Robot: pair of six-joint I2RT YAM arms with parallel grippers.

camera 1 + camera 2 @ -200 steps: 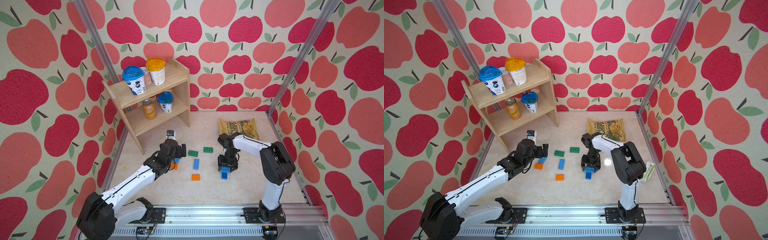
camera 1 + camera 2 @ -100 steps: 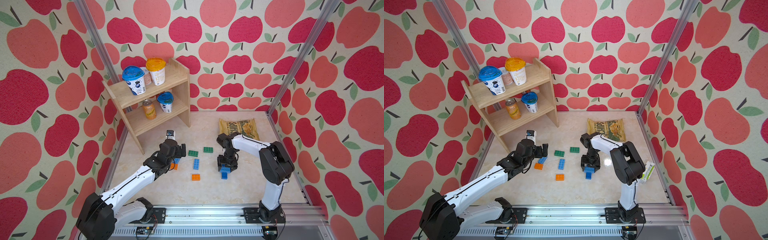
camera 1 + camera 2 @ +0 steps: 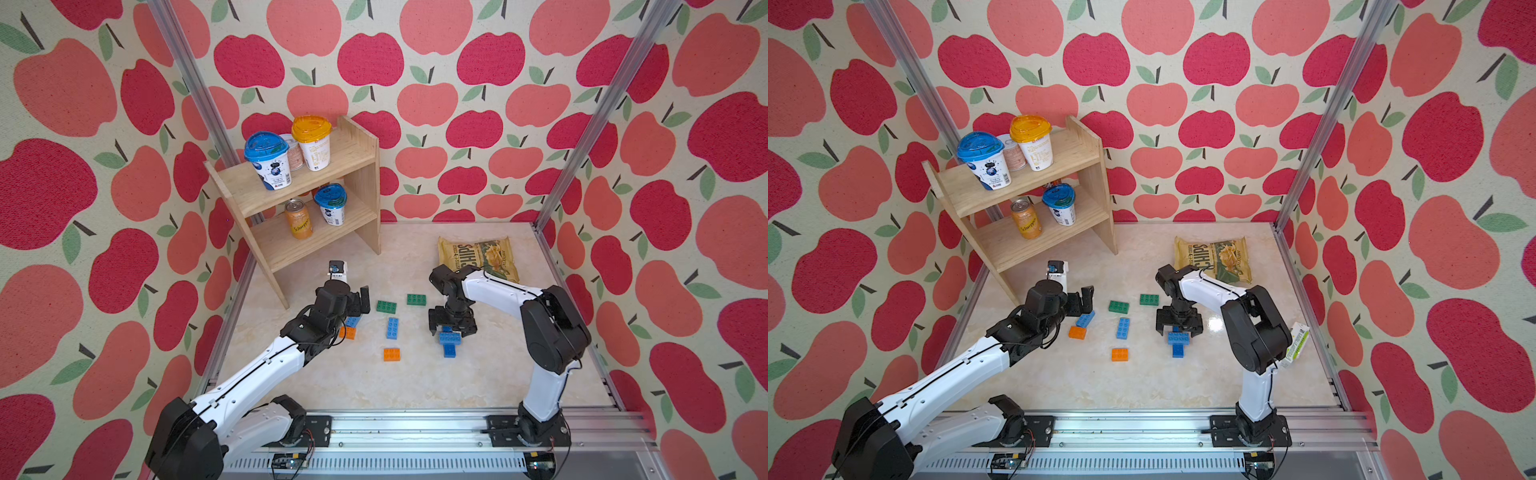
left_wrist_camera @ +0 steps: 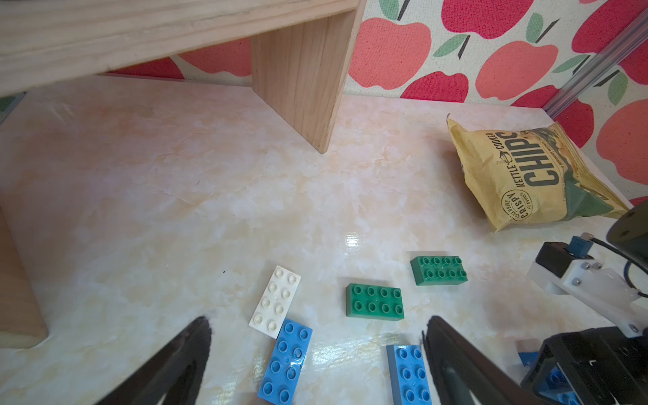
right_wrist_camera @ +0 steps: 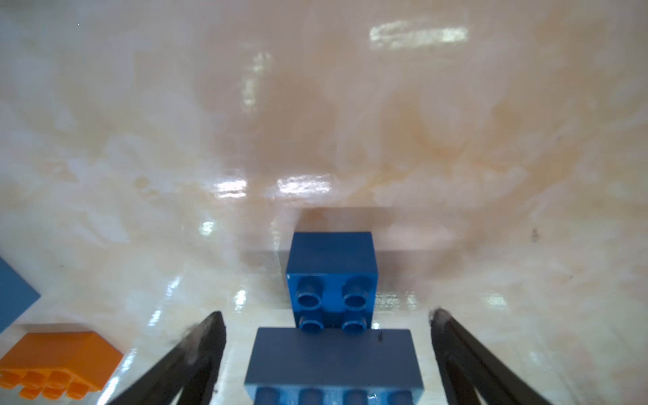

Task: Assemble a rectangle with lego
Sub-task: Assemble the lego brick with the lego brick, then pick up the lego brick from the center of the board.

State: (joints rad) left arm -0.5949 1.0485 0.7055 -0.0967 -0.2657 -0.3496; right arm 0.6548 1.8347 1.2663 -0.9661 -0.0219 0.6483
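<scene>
Lego bricks lie scattered mid-table. My right gripper [image 3: 452,331] [image 5: 326,314] stands open astride a blue brick [image 5: 333,357] that sits crosswise on a darker blue brick [image 5: 332,266], its fingers clear of both sides. In both top views two green bricks [image 3: 386,306] [image 3: 1149,299], a long blue brick [image 3: 392,328] and an orange brick [image 3: 391,354] lie between the arms. My left gripper [image 3: 359,305] [image 4: 317,324] hangs open and empty over a white brick [image 4: 275,302] and a light blue brick [image 4: 285,361]. An orange brick [image 3: 1077,332] lies beside them.
A wooden shelf [image 3: 316,208] with cups and a can stands at the back left, one leg close to my left gripper. A chips bag [image 3: 478,257] lies behind the right arm. A small green-and-white carton [image 3: 1296,345] rests by the right wall.
My right gripper's fingers have spread apart and let go of the blue brick, which stays on the darker blue one. The left arm has moved only slightly.
</scene>
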